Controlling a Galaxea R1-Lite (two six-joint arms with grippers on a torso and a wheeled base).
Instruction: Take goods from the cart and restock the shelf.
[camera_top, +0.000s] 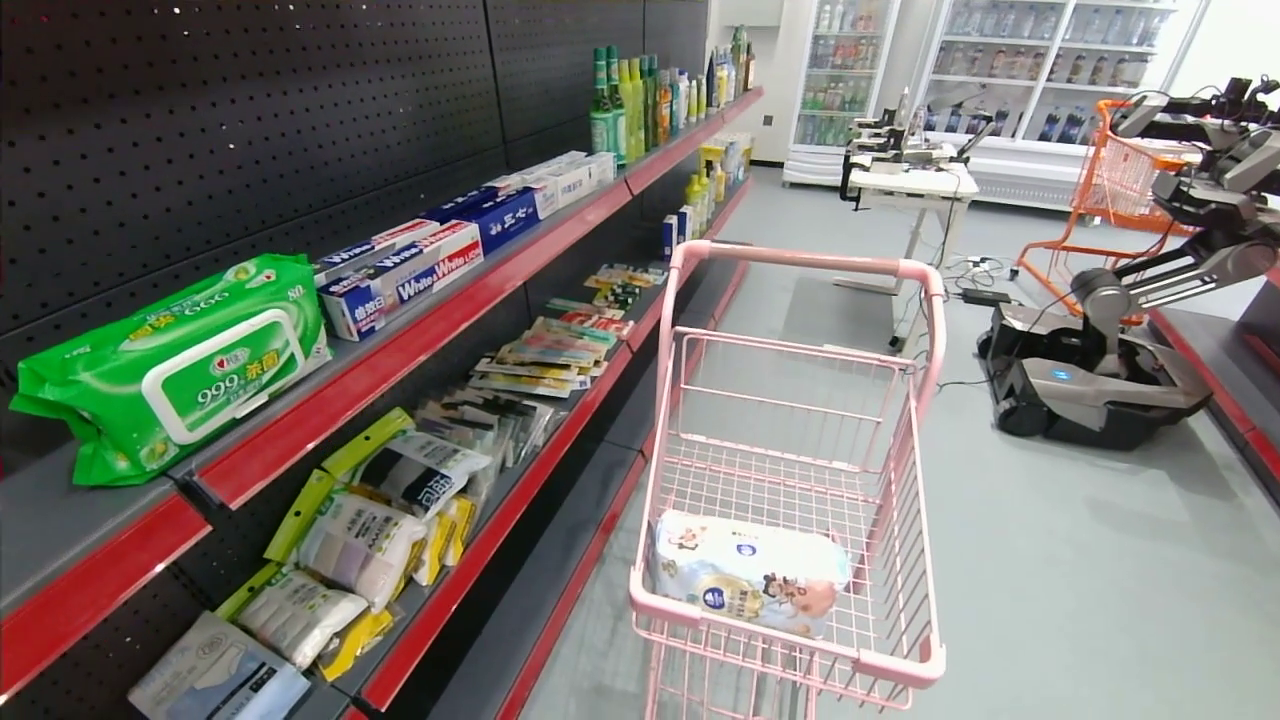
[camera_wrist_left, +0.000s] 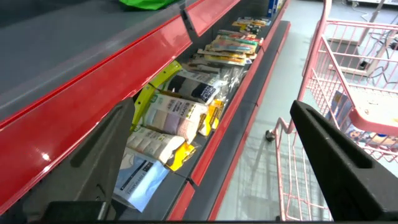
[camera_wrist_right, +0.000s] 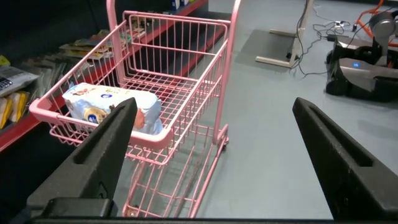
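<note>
Left gripper (camera_wrist_left: 208, 118), fingers spread wide and empty, hangs beside the red-edged grey metal shelf (camera_wrist_left: 124, 68). The right gripper (camera_wrist_right: 214, 106), equally wide and empty, faces the pink wire shopping cart (camera_wrist_right: 174, 17). A white printed soft pack (camera_top: 745, 572) lies in the cart's near end. Smooth grey floor (camera_top: 1050, 560) runs back to glass-door coolers (camera_top: 1040, 50). A green wipes pack (camera_top: 180, 365) sits on the upper shelf. A grey wheeled robot (camera_top: 1090, 385) and an orange wire cart (camera_top: 1115, 175) stand close together.

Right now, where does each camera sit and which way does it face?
Head: on the head, facing forward and down at pink cart and shelf.
Left wrist: on that wrist, facing shelf packets past the open left pincer.
Right wrist: on that wrist, facing the cart past the open right pincer.
All three show the cart.
</note>
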